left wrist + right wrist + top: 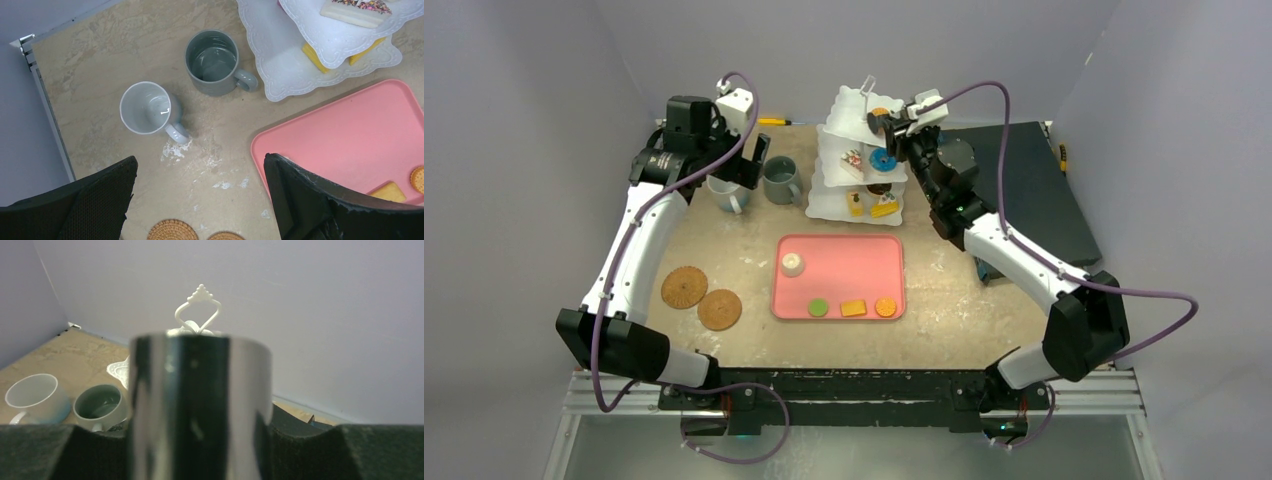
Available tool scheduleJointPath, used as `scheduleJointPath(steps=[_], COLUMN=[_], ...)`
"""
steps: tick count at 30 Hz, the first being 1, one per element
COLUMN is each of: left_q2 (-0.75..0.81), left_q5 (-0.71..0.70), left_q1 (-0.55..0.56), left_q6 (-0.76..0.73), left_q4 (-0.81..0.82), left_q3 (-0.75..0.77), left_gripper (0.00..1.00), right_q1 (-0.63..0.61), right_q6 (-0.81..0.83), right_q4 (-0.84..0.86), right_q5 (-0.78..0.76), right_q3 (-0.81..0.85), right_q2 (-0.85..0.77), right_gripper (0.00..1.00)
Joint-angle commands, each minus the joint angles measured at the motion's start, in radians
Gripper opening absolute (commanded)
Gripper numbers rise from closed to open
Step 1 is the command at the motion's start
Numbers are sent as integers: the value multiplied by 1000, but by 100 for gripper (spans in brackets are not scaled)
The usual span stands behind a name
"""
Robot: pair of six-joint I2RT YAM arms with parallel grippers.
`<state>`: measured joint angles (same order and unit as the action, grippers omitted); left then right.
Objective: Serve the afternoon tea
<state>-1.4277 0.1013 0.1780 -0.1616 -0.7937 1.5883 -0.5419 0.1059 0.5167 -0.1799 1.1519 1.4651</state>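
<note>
White mug point(146, 107), grey mug point(212, 62) and tiered stand point(270, 45) crowd together — open tabletop point(220, 150) between mugs and coasters point(685, 287)

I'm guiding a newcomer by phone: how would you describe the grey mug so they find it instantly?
Start at the white three-tier stand at the back. Just left of it stand two mugs; the grey mug is the one nearer the stand. Unlike the white mug farther left, it is dark grey.

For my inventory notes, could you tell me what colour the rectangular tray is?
The tray is pink, clearest in the top external view.
</note>
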Motion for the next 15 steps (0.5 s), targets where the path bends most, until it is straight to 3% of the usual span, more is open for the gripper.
scheduleJointPath(steps=[1, 15], left_q2=[29, 32], left_q5=[17, 27], left_q1=[-11, -11], left_q6=[-16, -8], left_q4=[23, 20], left_q3=[17, 21], left_gripper=[97, 97], right_q1=[5, 4], right_q6=[-3, 3], right_q4=[42, 5], right_q5=[31, 47], right_q3=[42, 0], right_q2=[-24, -128], right_gripper=[38, 56])
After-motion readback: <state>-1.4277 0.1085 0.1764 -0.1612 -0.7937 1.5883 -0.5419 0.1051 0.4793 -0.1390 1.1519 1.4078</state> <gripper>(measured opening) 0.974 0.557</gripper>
